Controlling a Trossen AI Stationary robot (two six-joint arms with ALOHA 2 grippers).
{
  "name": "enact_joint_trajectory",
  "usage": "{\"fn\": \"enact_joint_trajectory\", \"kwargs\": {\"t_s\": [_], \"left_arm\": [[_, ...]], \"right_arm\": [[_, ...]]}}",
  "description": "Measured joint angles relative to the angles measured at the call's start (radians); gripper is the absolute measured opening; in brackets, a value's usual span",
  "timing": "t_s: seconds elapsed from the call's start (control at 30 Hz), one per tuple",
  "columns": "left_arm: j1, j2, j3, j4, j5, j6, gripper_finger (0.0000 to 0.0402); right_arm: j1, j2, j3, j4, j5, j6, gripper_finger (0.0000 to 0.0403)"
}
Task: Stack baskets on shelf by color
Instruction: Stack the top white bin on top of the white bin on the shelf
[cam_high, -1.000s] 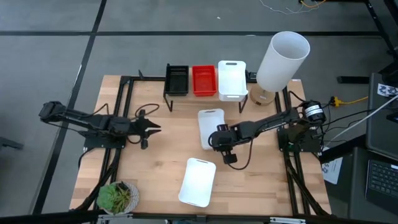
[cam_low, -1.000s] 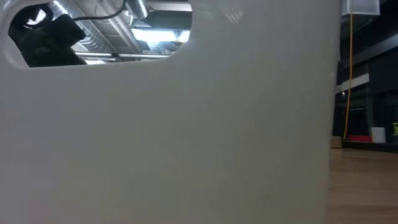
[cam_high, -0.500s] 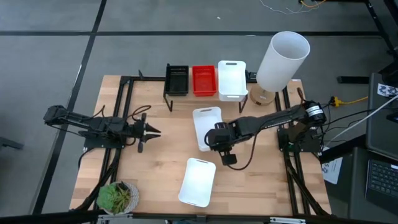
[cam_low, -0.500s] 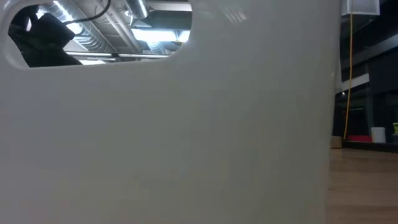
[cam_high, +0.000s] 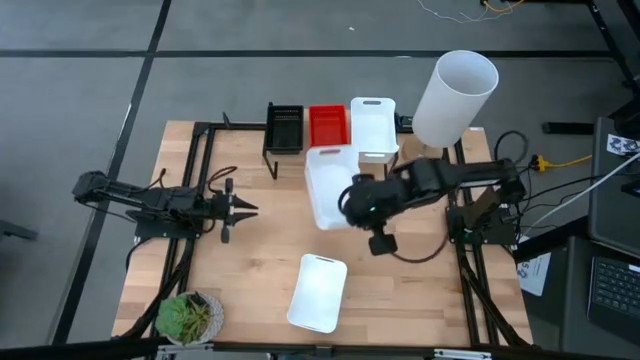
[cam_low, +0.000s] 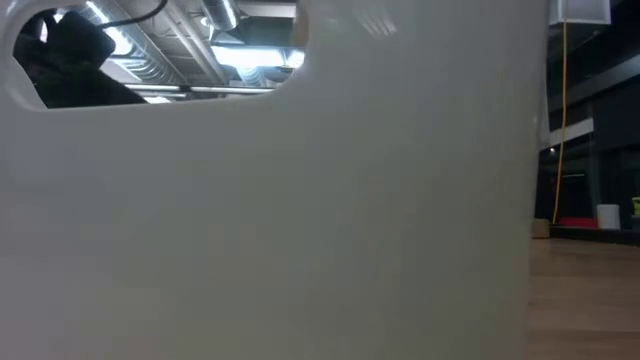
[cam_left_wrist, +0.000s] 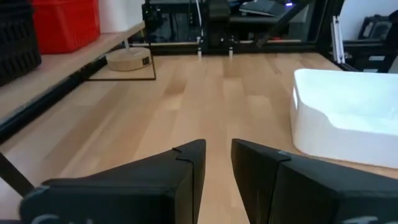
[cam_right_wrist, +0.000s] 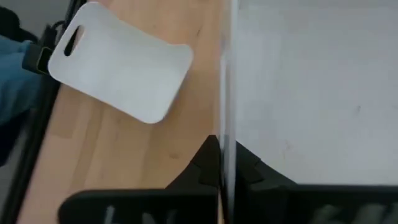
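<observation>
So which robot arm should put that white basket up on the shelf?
The right one, most likely. The right gripper is already shut on the white basket, lifted close to the shelf. The left gripper waits empty, farther away over the table.

Grey floor (cam_high: 80, 60) crossed by dark lines surrounds the wooden table (cam_high: 250, 260) (ceiling lights (cam_low: 240, 55) overhead).

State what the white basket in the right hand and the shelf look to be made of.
White basket: likely plastic, smooth and slightly glossy, with a thin molded wall that the right hand pinches. Shelf: light wood plank, matte, on thin black legs that look like metal.
</observation>
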Motion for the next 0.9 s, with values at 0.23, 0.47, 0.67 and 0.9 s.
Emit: {"fn": "enact_joint_trajectory", "kwargs": {"t_s": [0.23, 0.47, 0.67, 0.9], "left_arm": [[0.000, -0.029, -0.007, 0.005, -0.076, -0.005, 0.0070], [0.000, -0.029, -0.007, 0.006, -0.097, -0.027, 0.0072], [0.000, -0.029, -0.007, 0.005, -0.097, -0.013, 0.0074], [0.000, -0.029, -0.007, 0.005, -0.098, -0.013, 0.0075]], "right_arm": [[-0.085, 0.000, 0.191, -0.213, 0.158, -0.098, 0.0000], [-0.271, -0.018, 0.206, -0.223, 0.177, -0.266, 0.0000], [-0.472, -0.022, 0.174, -0.220, 0.125, -0.311, 0.0000], [-0.650, -0.033, 0.090, -0.219, -0.010, -0.347, 0.0000]]}}
